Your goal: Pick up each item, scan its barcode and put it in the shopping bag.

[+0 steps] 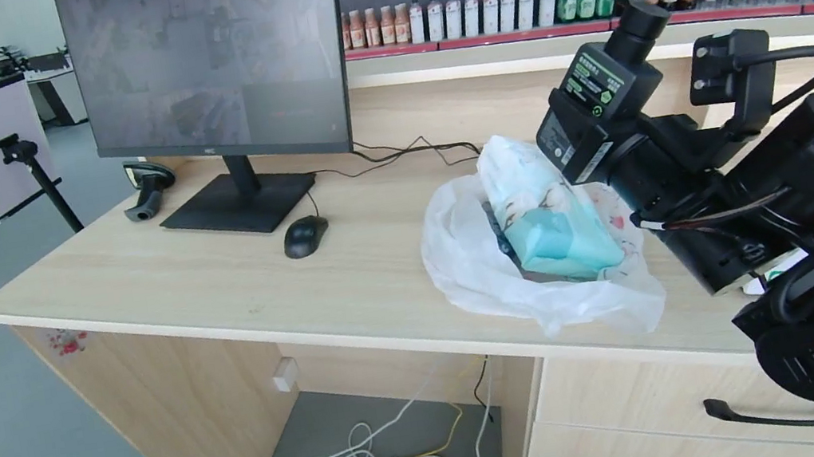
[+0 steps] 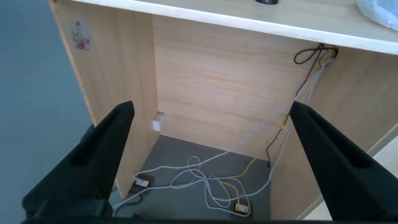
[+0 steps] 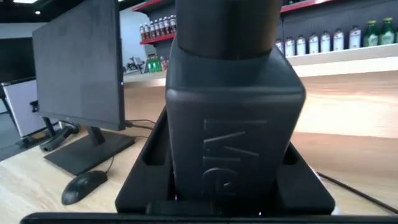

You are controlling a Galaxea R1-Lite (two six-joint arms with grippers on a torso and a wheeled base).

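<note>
the left gripper point(image 2: 211, 115) is held low before the desk point(image 2: 249, 22), fingers apart. the right gripper point(image 1: 601, 98) is located by the shopping bag point(image 1: 474, 271); it holds a black bottle.

right arm point(image 1: 807, 152) comes in from the right and sits folded over the right end of the worktop point(image 1: 221, 280), near the front edge. Forearm angles up toward the back edge. Its wrist section point(image 1: 602, 102) is the highest part, tilted. A cable point(image 1: 809, 59) loops from the wrist bracket back to the forearm. In the right wrist view, a black bottle held in the gripper sits right in front of the lens.

left gripper point(image 2: 211, 109) hangs low, below the worktop's front edge, facing in under it. Jaws spread wide, nothing between them.
</note>
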